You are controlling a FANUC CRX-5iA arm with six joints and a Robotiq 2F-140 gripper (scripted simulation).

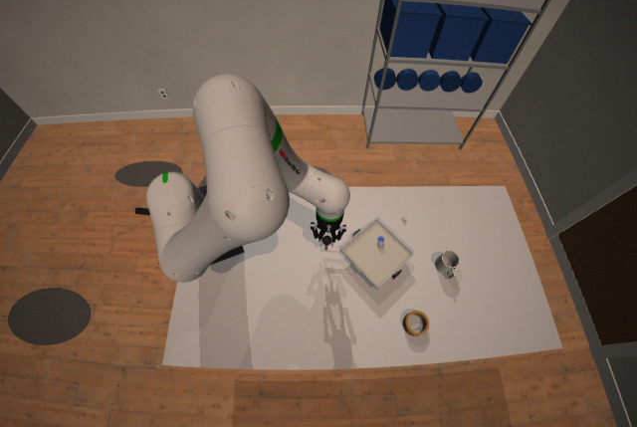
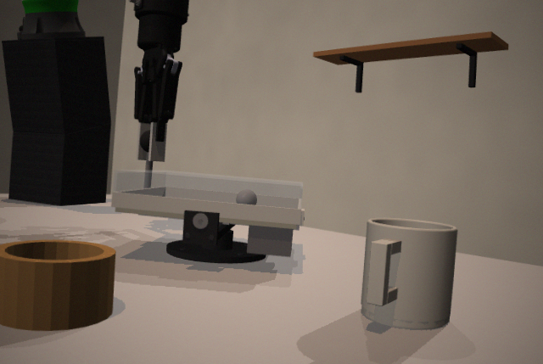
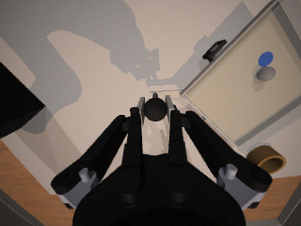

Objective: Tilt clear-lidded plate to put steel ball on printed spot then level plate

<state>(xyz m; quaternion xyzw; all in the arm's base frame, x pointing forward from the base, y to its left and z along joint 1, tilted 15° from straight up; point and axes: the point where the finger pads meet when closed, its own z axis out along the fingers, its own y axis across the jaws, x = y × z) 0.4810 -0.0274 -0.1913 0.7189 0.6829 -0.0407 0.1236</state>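
The square clear-lidded plate [image 1: 376,252] sits on a black pivot base [image 2: 215,250] on the white mat. It also shows in the side view [image 2: 208,202], dipping slightly to the right. The steel ball [image 3: 266,73] lies right beside the blue printed spot [image 3: 265,58], at its edge. The ball also shows in the side view [image 2: 246,197]. My gripper [image 3: 155,103] is off the plate's left corner, pointing down. It is shut on the dark round knob [image 2: 144,141] of a thin upright rod that rises from the plate's corner.
A grey mug [image 1: 448,262] stands right of the plate and a wooden ring [image 1: 415,322] lies in front of it, both apart from it. A grey block [image 2: 269,240] sits under the plate's right side. A small white object [image 1: 404,219] lies behind the plate.
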